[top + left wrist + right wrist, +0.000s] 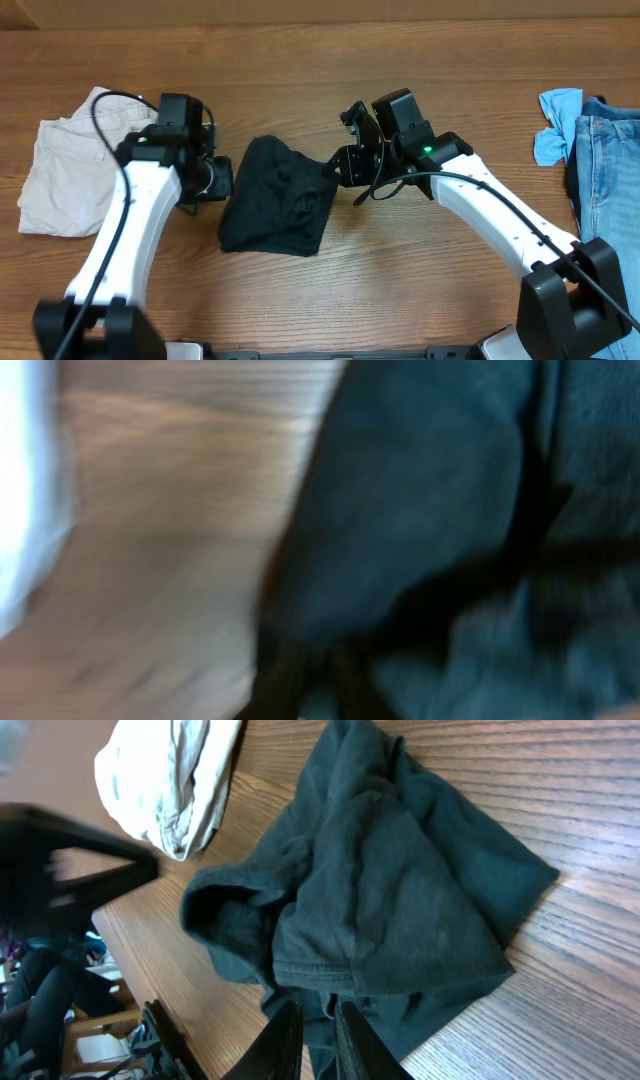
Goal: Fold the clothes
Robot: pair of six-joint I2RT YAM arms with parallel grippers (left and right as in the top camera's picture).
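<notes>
The black-navy T-shirt point(275, 205) lies crumpled in a heap at the middle of the wooden table; no letters show. My left gripper point(222, 180) is at the shirt's left edge. The left wrist view is blurred by motion, but its fingers point(305, 680) sit close together with dark cloth point(450, 510) beyond them. My right gripper point(338, 168) is at the shirt's upper right edge. In the right wrist view its fingers point(318, 1030) are nearly closed above the shirt point(400, 890) near a stitched hem.
Cream-white shorts point(65, 175) lie at the left, just behind my left arm; they also show in the right wrist view point(170, 780). Blue denim jeans point(605, 170) and a light blue cloth point(555, 125) lie at the right edge.
</notes>
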